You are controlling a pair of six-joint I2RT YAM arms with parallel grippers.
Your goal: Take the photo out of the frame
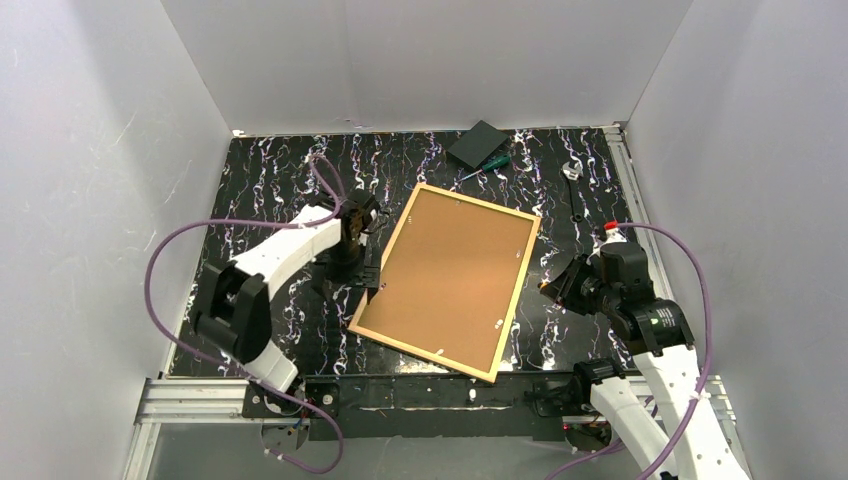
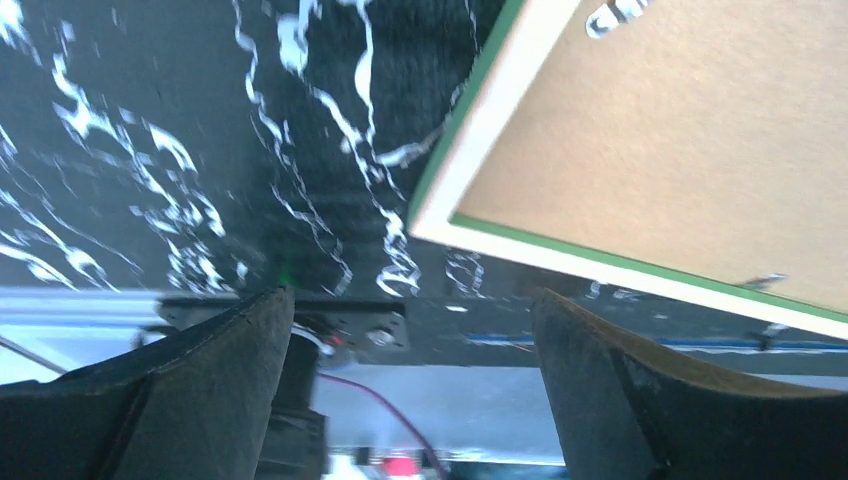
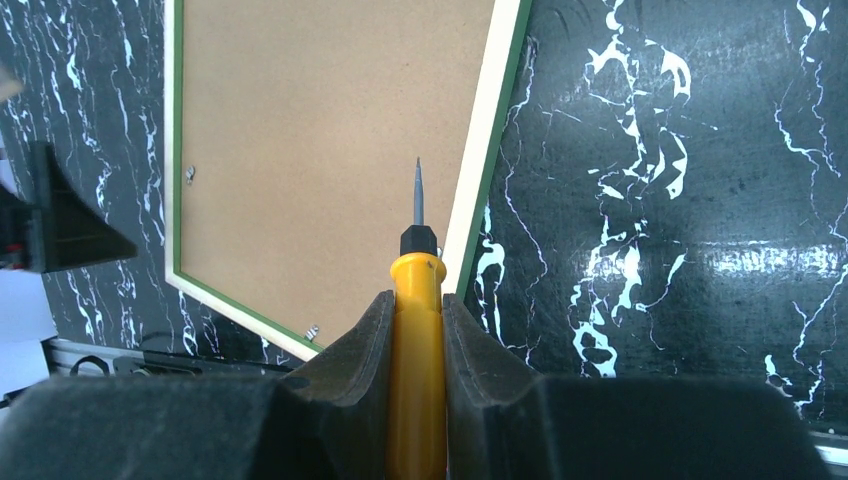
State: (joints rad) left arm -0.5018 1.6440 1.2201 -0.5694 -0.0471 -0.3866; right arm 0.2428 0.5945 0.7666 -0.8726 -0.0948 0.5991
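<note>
Lying back-up, the frame (image 1: 482,201) runs lengthwise from bottom centre toward upper right; left gripper (image 2: 412,295) gapes; right gripper (image 3: 416,300) clenches a screwdriver (image 3: 417,340), seemingly over its edge.

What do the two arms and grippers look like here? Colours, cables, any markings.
The left arm and right arm both have white link shells with black joint housings. A purple cable loops out from each: left cable, right cable. The left gripper and right gripper have matte black, wedge-shaped fingers. Any markings are too small to read.
</note>
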